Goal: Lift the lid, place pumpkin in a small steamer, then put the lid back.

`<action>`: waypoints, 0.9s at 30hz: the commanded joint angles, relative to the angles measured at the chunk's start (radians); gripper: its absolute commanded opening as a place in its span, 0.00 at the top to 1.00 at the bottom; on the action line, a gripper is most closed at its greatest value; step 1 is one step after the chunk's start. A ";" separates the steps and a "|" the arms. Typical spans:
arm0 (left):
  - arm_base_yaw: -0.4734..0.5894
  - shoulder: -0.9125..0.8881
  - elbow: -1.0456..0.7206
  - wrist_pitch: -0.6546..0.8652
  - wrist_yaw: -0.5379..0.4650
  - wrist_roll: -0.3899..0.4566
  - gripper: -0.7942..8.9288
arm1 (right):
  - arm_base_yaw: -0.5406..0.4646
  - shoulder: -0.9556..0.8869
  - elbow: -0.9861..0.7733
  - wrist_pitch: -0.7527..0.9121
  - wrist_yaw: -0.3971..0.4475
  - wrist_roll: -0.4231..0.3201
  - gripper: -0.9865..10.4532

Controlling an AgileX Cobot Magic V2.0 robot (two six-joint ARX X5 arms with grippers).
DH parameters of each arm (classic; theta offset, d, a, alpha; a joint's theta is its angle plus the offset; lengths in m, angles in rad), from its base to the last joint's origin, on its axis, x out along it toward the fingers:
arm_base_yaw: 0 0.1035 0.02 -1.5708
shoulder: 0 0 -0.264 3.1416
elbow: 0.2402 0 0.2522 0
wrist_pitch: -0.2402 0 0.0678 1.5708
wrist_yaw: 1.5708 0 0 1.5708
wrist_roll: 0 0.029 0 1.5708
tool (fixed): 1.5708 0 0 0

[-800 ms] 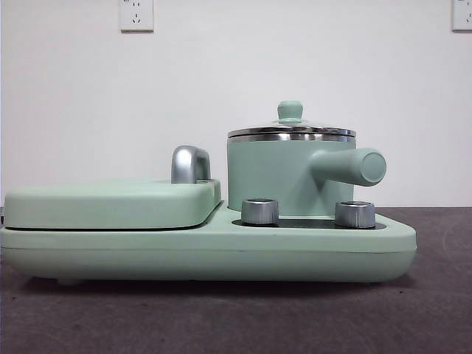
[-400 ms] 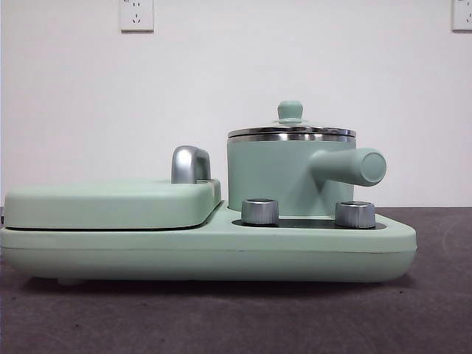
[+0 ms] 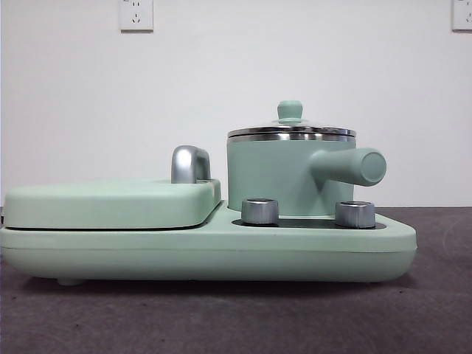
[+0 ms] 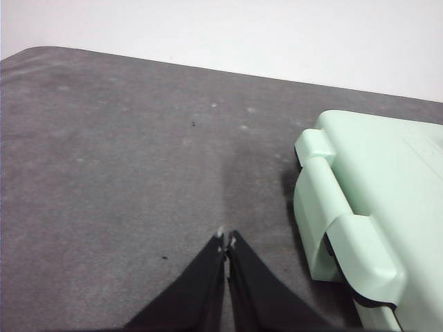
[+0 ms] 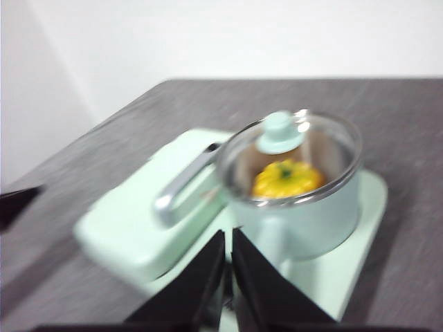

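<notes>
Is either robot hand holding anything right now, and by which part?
Nothing is held. The left hand is shut over bare table; the right hand is shut, empty, apart from the mint-green pot with its glass lid on.

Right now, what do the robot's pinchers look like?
Both are plain black. The left gripper has two flat jaws that narrow to sharp points, like a bird's beak, with tiny pale scuffs at the very tips. The right gripper has the same black pointed wedge shape, though its picture is blurry. No cables, labels or markings show on either.
</notes>
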 commanded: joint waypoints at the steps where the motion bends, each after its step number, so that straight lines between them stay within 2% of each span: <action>1: -0.001 -0.001 -0.019 -0.008 0.000 -0.008 0.91 | -0.012 0.004 -0.050 0.058 0.116 -0.130 0.90; 3: -0.001 -0.001 -0.019 -0.008 0.000 -0.008 0.91 | -0.015 -0.006 -0.068 0.013 0.199 -0.149 0.90; 5: -0.001 -0.001 -0.019 -0.008 0.000 -0.008 0.91 | -0.042 -0.043 -0.090 -0.017 0.228 -0.174 0.90; 7: -0.001 -0.001 -0.019 -0.008 0.000 -0.008 0.91 | -0.098 -0.090 -0.120 -0.026 0.226 -0.176 0.90; 13: -0.001 -0.001 -0.019 -0.008 0.000 -0.008 0.91 | -0.344 -0.258 -0.271 0.016 0.248 -0.181 0.90; 18: -0.001 -0.001 -0.019 -0.008 0.000 -0.008 0.91 | -0.509 -0.335 -0.432 0.109 0.244 -0.129 0.90; 22: -0.001 -0.001 -0.019 -0.008 0.000 -0.008 0.91 | -0.567 -0.346 -0.483 0.108 0.250 -0.119 0.90; 27: -0.001 -0.001 -0.019 -0.008 0.000 -0.008 0.91 | -0.570 -0.346 -0.496 0.109 0.255 -0.120 0.90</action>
